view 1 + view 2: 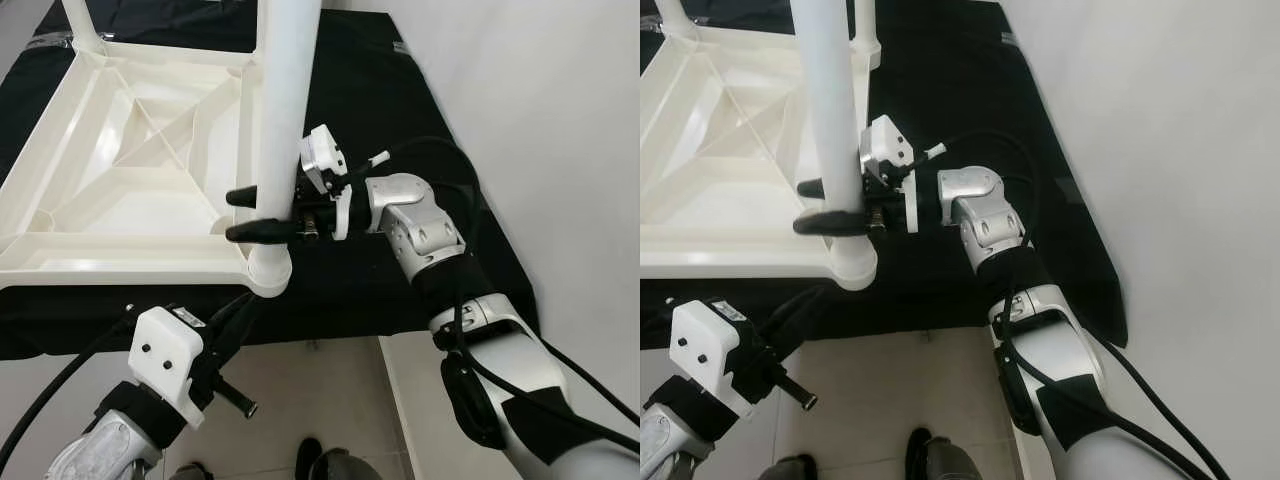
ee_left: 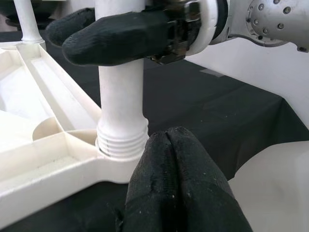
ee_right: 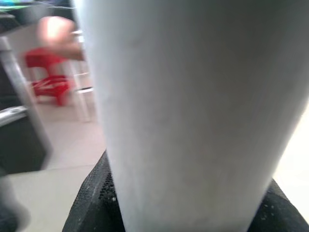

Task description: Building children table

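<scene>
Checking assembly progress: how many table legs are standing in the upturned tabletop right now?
3 visible. One leg stands in the near right corner socket, gripped by the right claw. Another leg stands at the far left corner. A third leg stands at the far right corner. The near left corner lies outside the frame.

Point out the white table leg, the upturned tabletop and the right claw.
white table leg (image 1: 282, 110), left eye view, on the bare tube above the grip.
upturned tabletop (image 1: 120, 252), left eye view, on its near rim.
right claw (image 1: 245, 215), left eye view, midway between the two black fingertips around the leg.
</scene>
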`<state>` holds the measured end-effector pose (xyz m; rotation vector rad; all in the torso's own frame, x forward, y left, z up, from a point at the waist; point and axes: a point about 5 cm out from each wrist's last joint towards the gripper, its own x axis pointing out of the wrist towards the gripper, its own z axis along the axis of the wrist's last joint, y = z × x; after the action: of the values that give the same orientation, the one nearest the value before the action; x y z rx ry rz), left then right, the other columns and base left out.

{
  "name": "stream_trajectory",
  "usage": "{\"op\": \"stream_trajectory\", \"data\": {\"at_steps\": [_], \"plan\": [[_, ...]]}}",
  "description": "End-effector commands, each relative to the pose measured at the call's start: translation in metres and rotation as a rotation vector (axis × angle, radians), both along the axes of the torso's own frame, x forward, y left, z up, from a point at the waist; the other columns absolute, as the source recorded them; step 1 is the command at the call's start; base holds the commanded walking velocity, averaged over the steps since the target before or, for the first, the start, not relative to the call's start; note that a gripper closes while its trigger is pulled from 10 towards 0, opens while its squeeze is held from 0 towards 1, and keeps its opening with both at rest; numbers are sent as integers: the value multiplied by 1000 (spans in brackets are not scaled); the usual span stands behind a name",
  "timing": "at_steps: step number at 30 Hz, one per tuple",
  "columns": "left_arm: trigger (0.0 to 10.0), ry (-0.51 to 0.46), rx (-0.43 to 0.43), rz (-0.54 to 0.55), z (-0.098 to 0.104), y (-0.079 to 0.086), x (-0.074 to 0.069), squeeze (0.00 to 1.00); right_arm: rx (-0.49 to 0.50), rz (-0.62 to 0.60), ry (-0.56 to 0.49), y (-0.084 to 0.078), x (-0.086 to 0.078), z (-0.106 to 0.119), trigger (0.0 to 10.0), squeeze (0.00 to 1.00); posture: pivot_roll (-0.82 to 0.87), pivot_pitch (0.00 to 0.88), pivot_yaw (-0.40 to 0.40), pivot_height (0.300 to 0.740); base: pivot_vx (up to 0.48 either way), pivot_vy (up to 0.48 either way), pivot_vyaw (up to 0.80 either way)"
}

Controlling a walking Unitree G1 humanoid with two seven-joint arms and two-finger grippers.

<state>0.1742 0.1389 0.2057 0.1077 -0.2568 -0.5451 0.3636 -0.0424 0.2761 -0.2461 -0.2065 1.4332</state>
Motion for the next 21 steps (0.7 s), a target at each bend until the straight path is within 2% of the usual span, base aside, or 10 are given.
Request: {"op": "stream_trajectory", "data": {"at_steps": [1,2,3,5,8,15,16,17,20,21], "plan": [[10000,21,13,-17,-3,-1,-3,0,3,-140,37,-13,8,-11,0,0,183,251,-178,740,0,0,0],[10000,18,13,-16,-2,-1,-3,0,79,-409,156,-11,13,-34,0,0,177,256,-186,740,0,0,0],[10000,16,14,-14,-1,0,-3,0,28,-583,194,-10,2,-69,0,0,189,273,-178,740,0,0,0],[10000,16,15,-12,-1,0,-3,0,32,-770,290,-7,-16,-101,0,0,177,260,-166,740,0,0,0],[10000,17,12,-20,-1,-1,-2,0,1,-756,220,-5,-17,-98,0,0,172,262,-164,740,0,0,0],[10000,17,5,-32,-1,-4,-3,0,-21,-722,195,0,-14,-91,0,0,176,266,-171,740,0,0,0],[10000,18,5,-29,-2,-4,-4,0,-13,-717,196,0,-14,-88,4667,0,178,267,-170,740,0,0,0],[10000,18,4,-26,-2,-4,-5,0,-7,-717,200,1,-14,-87,10000,0,178,267,-170,740,0,0,0],[10000,18,5,-24,-3,-4,-5,0,35,-686,239,5,-17,-80,10000,0,178,265,-171,740,0,0,0],[10000,17,5,-24,-3,-3,-5,0,80,-601,259,9,-19,-70,10000,1000,177,263,-174,740,0,0,0]]}}
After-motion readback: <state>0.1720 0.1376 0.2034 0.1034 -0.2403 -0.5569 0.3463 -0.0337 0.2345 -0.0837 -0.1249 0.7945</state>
